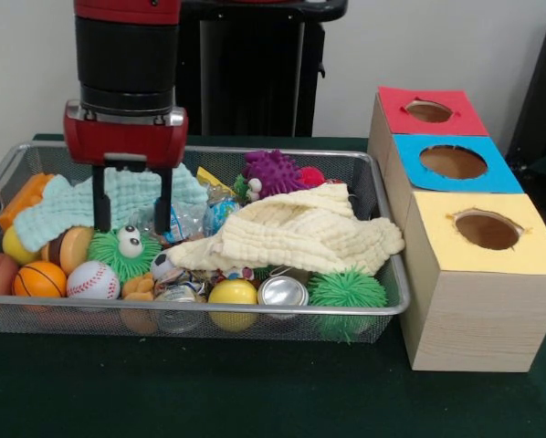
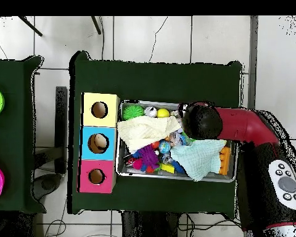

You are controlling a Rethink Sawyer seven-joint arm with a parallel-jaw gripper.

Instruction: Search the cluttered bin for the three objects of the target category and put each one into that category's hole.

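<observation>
The red and black arm hangs over the left part of the silver wire mesh bin [image 1: 387,239] in the front view. Its tool [image 1: 132,214] points straight down with two black fingers [image 1: 101,199] spread apart, nothing between them. The fingertips are level with the top of the clutter, just above the fuzzy green ball with googly eyes [image 1: 120,251] and in front of the pale mint waffle cloth [image 1: 118,196].

The bin sits on the dark green table [image 1: 255,392]. A cream yellow waffle cloth [image 1: 300,233] lies draped across the middle and right of the bin, covering whatever is under it. Along the front wall, left to right: small orange basketball [image 1: 39,279], white baseball with red stitching [image 1: 92,280], smooth yellow ball [image 1: 232,293], silver metal can end [image 1: 283,292], spiky green ball [image 1: 347,290]. A purple knobbly toy [image 1: 274,172] lies at the back, beside a crumpled clear plastic wrapper [image 1: 186,219].

To the right of the bin, just beside it, stands the long wooden box with three round holes: yellow-topped section [image 1: 488,239] nearest, blue-topped section [image 1: 456,164] in the middle, red-topped section [image 1: 428,111] farthest. I can see partly inside each hole.

The overhead view shows the arm's head over the bin end away from the box.
</observation>
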